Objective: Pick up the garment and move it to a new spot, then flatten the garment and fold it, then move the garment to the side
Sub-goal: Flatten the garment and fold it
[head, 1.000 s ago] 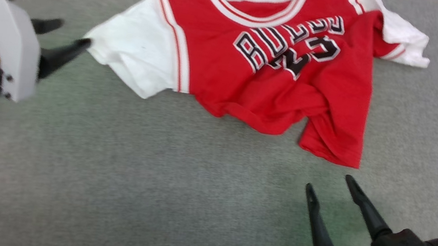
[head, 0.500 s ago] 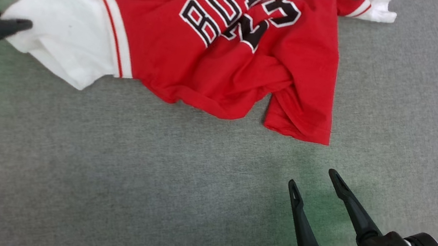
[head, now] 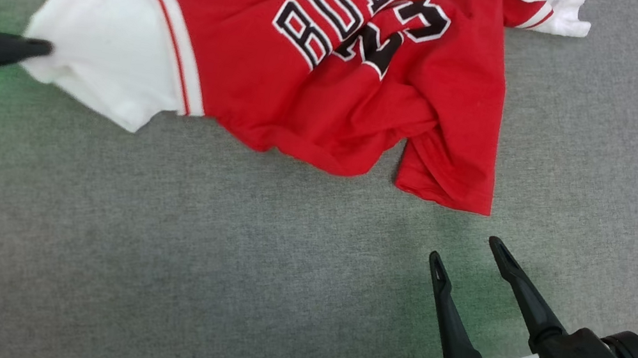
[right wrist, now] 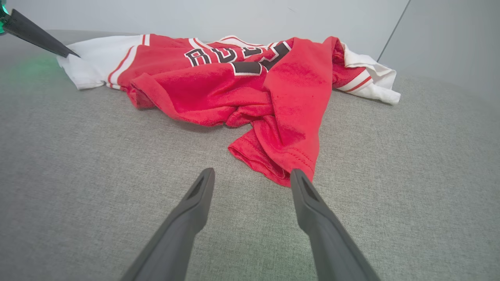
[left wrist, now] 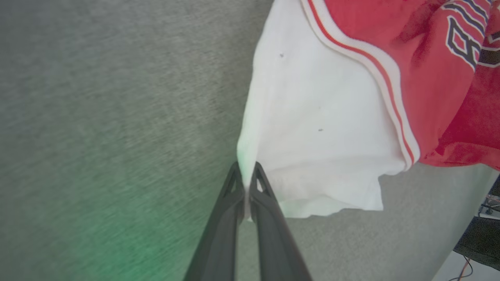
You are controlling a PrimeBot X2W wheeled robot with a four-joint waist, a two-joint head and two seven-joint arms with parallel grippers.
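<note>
The garment [head: 332,97], a red jersey with white sleeves and black-and-white lettering, lies crumpled on the grey fabric surface [head: 182,260]. Its lower hem [right wrist: 273,156] is bunched and folded. My left gripper [head: 45,50] is at the far left, shut on the edge of the white sleeve [left wrist: 312,128]; in the left wrist view the cloth is pinched between the closed fingertips [left wrist: 245,175]. My right gripper [head: 466,250] stands open at the lower right, just short of the red hem corner [head: 453,192], with nothing between its fingers [right wrist: 308,195].
A pale wall [right wrist: 234,15] rises behind the surface. A dark object with cables [left wrist: 480,234] sits past the surface's edge. Bare grey fabric stretches between the two grippers.
The left gripper's fingers have shut on the white sleeve edge. The head camera dropped toward the shirt earlier. The right gripper has edged slightly toward the hem, still open.
</note>
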